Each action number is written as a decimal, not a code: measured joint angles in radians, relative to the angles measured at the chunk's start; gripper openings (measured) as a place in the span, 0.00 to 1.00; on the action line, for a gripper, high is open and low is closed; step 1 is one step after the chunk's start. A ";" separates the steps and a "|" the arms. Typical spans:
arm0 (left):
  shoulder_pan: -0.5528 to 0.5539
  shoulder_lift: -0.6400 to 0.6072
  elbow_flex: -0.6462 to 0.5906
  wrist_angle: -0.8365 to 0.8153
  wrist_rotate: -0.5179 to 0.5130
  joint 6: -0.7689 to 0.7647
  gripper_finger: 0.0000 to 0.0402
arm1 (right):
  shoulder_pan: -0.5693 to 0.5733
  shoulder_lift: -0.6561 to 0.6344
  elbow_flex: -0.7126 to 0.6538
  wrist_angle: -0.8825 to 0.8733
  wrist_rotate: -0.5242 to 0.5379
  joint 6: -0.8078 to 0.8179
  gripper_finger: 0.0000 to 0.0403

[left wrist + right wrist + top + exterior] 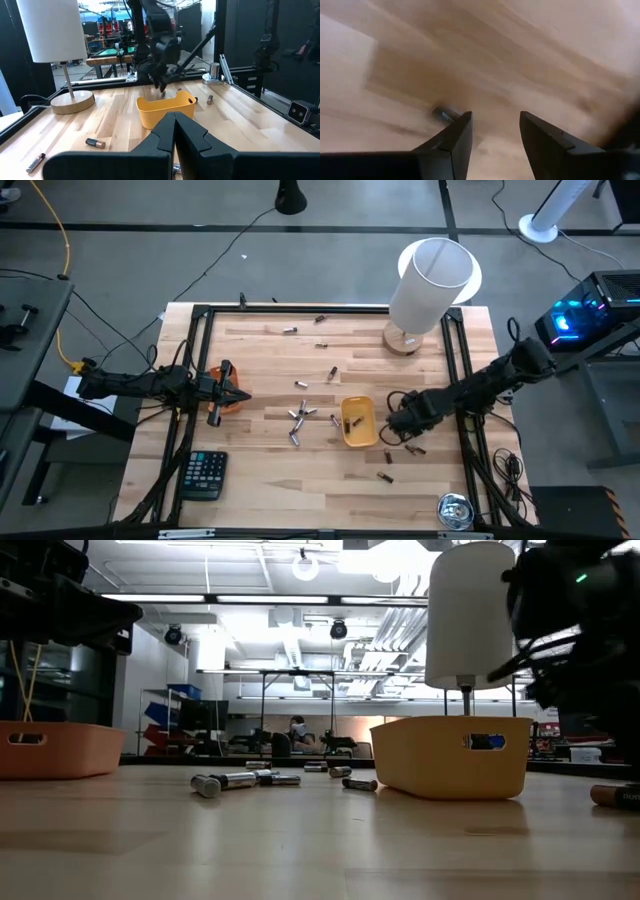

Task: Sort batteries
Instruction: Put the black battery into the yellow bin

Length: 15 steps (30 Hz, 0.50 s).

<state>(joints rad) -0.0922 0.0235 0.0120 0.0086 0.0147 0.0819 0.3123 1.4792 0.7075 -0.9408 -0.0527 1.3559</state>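
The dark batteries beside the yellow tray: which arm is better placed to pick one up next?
Probably the right. The right gripper hangs open just beside the yellow tray, with a battery by its fingers. The left gripper is shut over the orange tray, farther away.

No legible txt, labels or nos. anywhere.

On the table [270, 480] we find a tray [358, 422] near the centre, with a cluster of batteries [299, 420] just at its nine o'clock. A second tray [226, 394] sits farther out at nine, under the left gripper [238, 393]. At the first tray's three o'clock hangs the right gripper [393, 426]. The lamp [425, 290] stands at one o'clock, the calculator [203, 475] at eight.
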 joint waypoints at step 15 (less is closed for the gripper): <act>0.000 0.000 0.000 0.000 0.000 0.000 0.00 | -0.107 -0.047 0.031 0.066 0.049 -0.222 0.39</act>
<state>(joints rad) -0.0923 0.0235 0.0120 0.0087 0.0151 0.0821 0.2058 1.4323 0.7390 -0.8746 -0.0033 1.1340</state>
